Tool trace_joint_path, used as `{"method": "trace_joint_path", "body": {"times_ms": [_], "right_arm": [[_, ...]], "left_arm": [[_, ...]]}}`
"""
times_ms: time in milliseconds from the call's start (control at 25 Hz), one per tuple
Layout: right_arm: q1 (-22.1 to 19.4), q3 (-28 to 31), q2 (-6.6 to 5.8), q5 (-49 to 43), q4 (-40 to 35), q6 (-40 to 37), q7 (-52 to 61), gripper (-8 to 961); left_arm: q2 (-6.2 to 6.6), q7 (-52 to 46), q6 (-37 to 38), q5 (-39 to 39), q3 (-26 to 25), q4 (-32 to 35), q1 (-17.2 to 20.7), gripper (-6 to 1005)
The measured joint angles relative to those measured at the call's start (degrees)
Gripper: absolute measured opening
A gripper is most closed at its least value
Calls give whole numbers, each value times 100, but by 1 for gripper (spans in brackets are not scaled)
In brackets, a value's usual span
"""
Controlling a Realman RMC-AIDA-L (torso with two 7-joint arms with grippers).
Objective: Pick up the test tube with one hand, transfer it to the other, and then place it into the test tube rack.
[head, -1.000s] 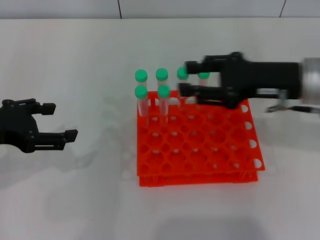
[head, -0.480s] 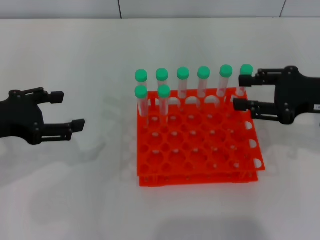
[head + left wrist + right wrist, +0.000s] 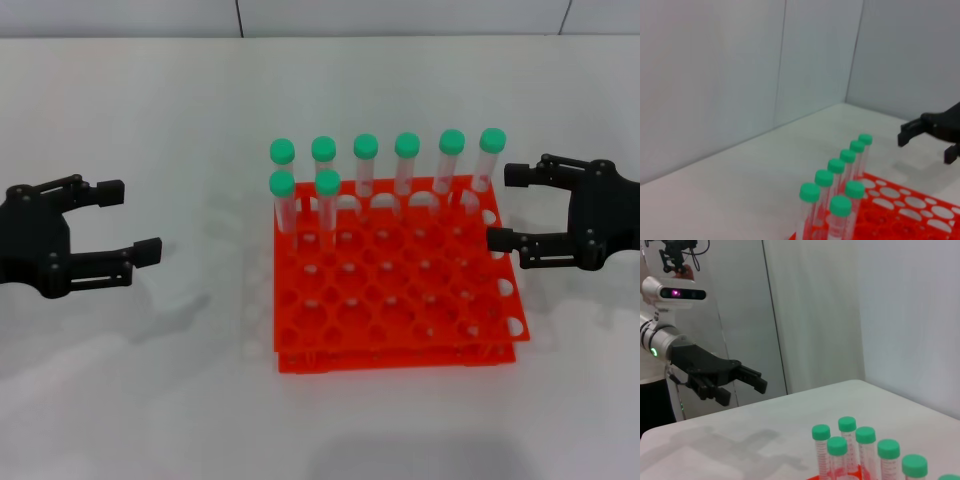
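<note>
The orange test tube rack [image 3: 400,358] stands mid-table. Several green-capped test tubes stand upright in it: a full back row [image 3: 407,146] and two in the second row at its left [image 3: 328,183]. They look alike, so I cannot tell which is the task's tube. My right gripper [image 3: 506,208] is open and empty just right of the rack's back right corner, near the last tube [image 3: 491,141] but apart from it. My left gripper [image 3: 130,217] is open and empty, well left of the rack. Each wrist view shows the other gripper: the right one [image 3: 927,146] and the left one [image 3: 742,390].
The rack's front rows of holes [image 3: 420,310] hold nothing. White tabletop [image 3: 200,400] lies around the rack. A pale wall [image 3: 300,15] runs along the far edge. The left arm's green ring [image 3: 653,351] shows in the right wrist view.
My right gripper has drawn back to the right, from over the back row of tubes to beside the rack, empty. My left gripper has shifted slightly farther from me.
</note>
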Motion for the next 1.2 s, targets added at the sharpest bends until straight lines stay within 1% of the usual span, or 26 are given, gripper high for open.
{"method": "trace_joint_path", "body": {"times_ms": [160, 200, 520, 720, 1200], "right_arm": [[0, 3, -6, -6, 44, -27, -34, 875], [-6, 2, -10, -8, 45, -37, -37, 875], [4, -2, -14, -237, 49, -124, 32, 874], [-25, -22, -20, -262, 49, -168, 68, 873], [-42, 3, -8, -305, 49, -196, 89, 872]], "left_arm": [[82, 76, 144, -16, -125, -306, -131, 873], [100, 77, 153, -12, -125, -356, -165, 873], [111, 90, 476, 146, -79, -463, -342, 873], [161, 62, 612, 325, -78, -639, -513, 873], [169, 47, 586, 360, -111, -665, -543, 873]]}}
